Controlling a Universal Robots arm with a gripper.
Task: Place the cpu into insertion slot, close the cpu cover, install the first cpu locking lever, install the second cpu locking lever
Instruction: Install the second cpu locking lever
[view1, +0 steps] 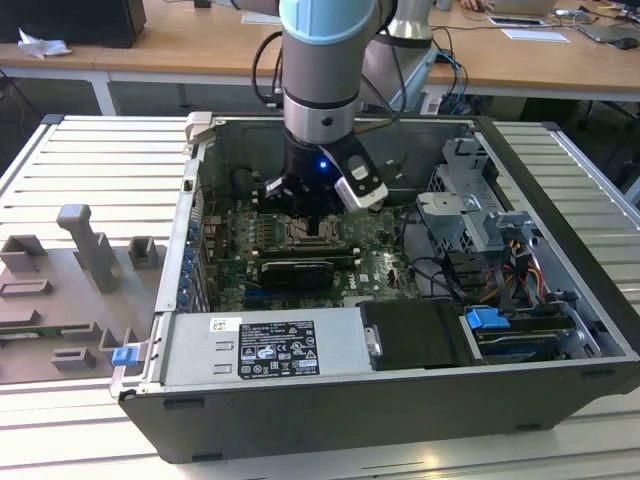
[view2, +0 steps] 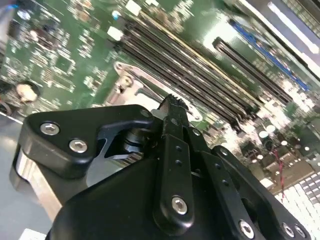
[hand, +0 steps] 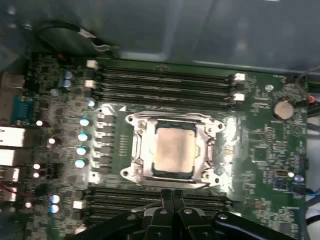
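In the first wrist view the cpu lies flat in the insertion slot, its pale metal face up. The silver cpu cover lies down around it as a frame. My gripper is shut, fingers pressed together with nothing between them, at the socket's edge beside the lower memory slots. The second wrist view shows the fingertips just above the socket's metal rim. In the exterior view the gripper is lowered inside the computer case over the socket. I cannot make out how the locking levers stand.
Long black memory slots flank the socket on two sides. A black card lies just in front of the socket, then the power supply. A drive cage and cables fill the exterior view's right. Grey fixtures stand outside the case.
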